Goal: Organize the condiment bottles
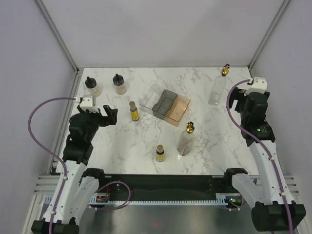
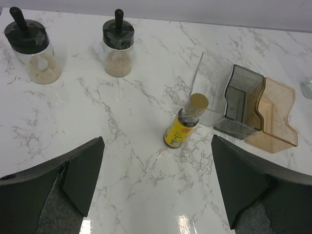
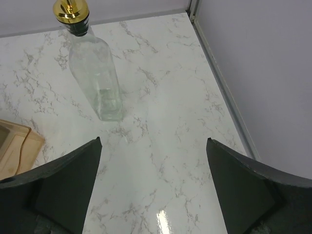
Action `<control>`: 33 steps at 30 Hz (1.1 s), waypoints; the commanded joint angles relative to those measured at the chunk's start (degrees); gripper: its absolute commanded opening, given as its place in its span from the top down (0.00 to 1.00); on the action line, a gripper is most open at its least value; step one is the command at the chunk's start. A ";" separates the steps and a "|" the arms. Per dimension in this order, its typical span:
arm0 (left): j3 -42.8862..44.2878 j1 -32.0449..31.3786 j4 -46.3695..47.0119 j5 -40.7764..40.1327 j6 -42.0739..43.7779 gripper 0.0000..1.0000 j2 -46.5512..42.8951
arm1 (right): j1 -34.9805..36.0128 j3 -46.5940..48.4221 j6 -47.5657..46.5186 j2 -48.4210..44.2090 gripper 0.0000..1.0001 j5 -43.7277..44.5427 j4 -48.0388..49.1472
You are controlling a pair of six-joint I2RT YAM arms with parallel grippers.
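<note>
Amber btl (image 2: 181, 129), yellow label, print unreadable, ahead of left tool (image 2: 157, 141) (wide, empty). Right tool (image 3: 153, 141) wide, empty; tall btl (image 3: 95, 78) ahead-left, pourer cropped.

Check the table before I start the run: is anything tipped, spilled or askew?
Nothing is tipped or spilled: the bottles all stand upright. Only the tray sits at a slant to the table edges.

Two squat black-capped bottles (image 1: 92, 87) (image 1: 119, 84) are stood near the tabletop's (image 1: 214, 141) far left corner. Tiny amber bottles (image 1: 134, 111) (image 1: 160, 153) and tall gold-topped bottles (image 1: 217, 87) (image 1: 185, 139) are spread apart.
</note>
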 commanded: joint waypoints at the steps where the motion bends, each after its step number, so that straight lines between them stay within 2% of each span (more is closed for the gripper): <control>1: 1.08 -1.31 1.21 1.38 2.55 0.00 -0.62 | -0.21 3.51 -1.17 -0.97 0.02 -2.39 -0.26; 2: 1.08 -1.58 1.21 1.64 2.90 0.00 -0.79 | -0.12 3.51 -2.57 -1.85 0.02 -7.89 0.00; 3: 0.99 -2.02 1.12 1.82 3.60 0.00 -1.05 | -0.12 3.25 -9.03 -2.46 0.02 -12.03 0.18; 4: 0.99 -2.80 1.12 1.99 3.86 0.00 -1.14 | -0.12 2.72 -13.27 -3.17 0.02 -25.04 0.09; 6: 0.99 -3.51 1.03 2.17 4.48 0.00 -1.06 | -0.12 2.54 -22.41 -3.79 0.02 -35.93 -3.39; 9: 1.25 -4.48 0.86 2.34 4.48 0.00 -1.14 | 0.50 5.17 -27.79 -1.68 0.02 -40.80 -9.54; 10: 1.34 -4.57 0.86 2.69 4.31 0.00 -1.06 | 0.50 6.05 -33.82 -1.16 0.02 -42.99 -12.01; 13: 2.22 -4.66 -0.89 5.15 2.90 0.00 -1.14 | 0.58 8.87 -38.09 0.60 0.02 -50.55 -19.15; 19: 1.96 -4.66 -4.50 7.09 2.20 0.00 -3.25 | 0.50 9.22 -48.80 1.31 0.02 -65.32 -28.99; 21: 0.47 -4.66 -4.77 6.39 2.29 0.00 -4.48 | 0.58 9.66 -55.98 1.92 0.02 -69.80 -35.64; 24: 0.02 -4.66 -5.82 4.81 2.81 0.00 -5.80 | 0.76 9.84 -61.97 2.36 0.02 -71.57 -41.54; 28: -0.15 -4.66 -6.09 4.19 2.81 0.00 -6.42 | 1.20 8.35 -63.93 1.84 0.02 -74.12 -43.68; 33: 0.02 -4.66 -6.00 4.54 3.08 0.00 -5.01 | 4.53 6.67 -62.80 3.24 0.02 -81.59 -42.89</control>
